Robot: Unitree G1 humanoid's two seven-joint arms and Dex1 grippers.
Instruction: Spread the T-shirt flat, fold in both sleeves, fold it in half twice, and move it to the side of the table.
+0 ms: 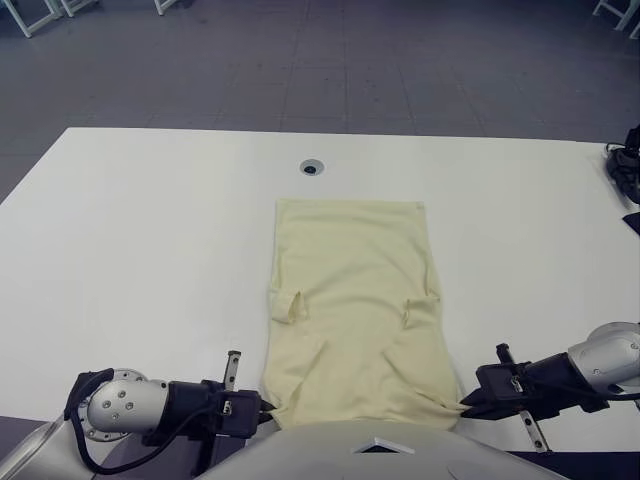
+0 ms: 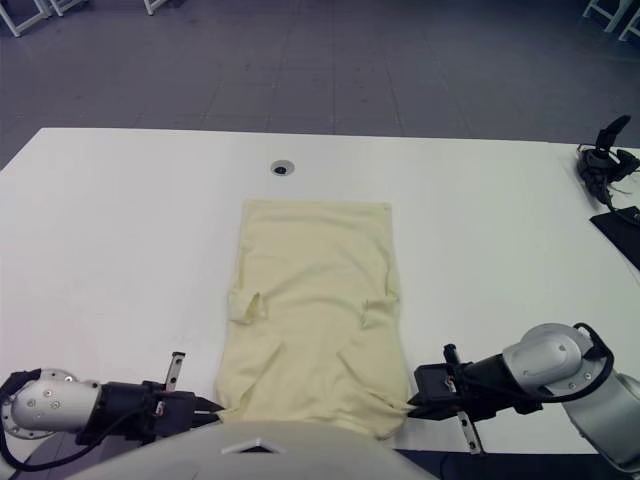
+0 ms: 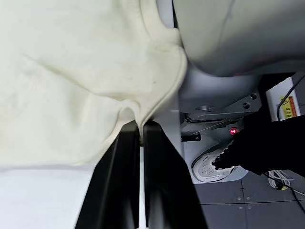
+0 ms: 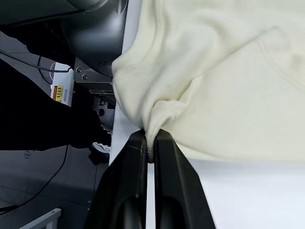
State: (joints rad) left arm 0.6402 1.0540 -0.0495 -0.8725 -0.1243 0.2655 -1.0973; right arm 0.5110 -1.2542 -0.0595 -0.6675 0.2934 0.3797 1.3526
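Left gripper (image 3: 141, 130) clamped shut on shirt (image 3: 71, 71) at near-left corner, fabric bunched between fingers. Right gripper (image 4: 150, 141) pinched shut on near-right corner, same way. Shirt pale yellow, lying lengthwise mid-table (image 1: 150, 230), both sleeves folded inward, near end at table's near edge. Round port (image 1: 312, 167) just beyond far edge. Black gear (image 1: 622, 168) at table's right edge.

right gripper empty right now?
No, the right gripper is shut on a bunched corner of the T-shirt.
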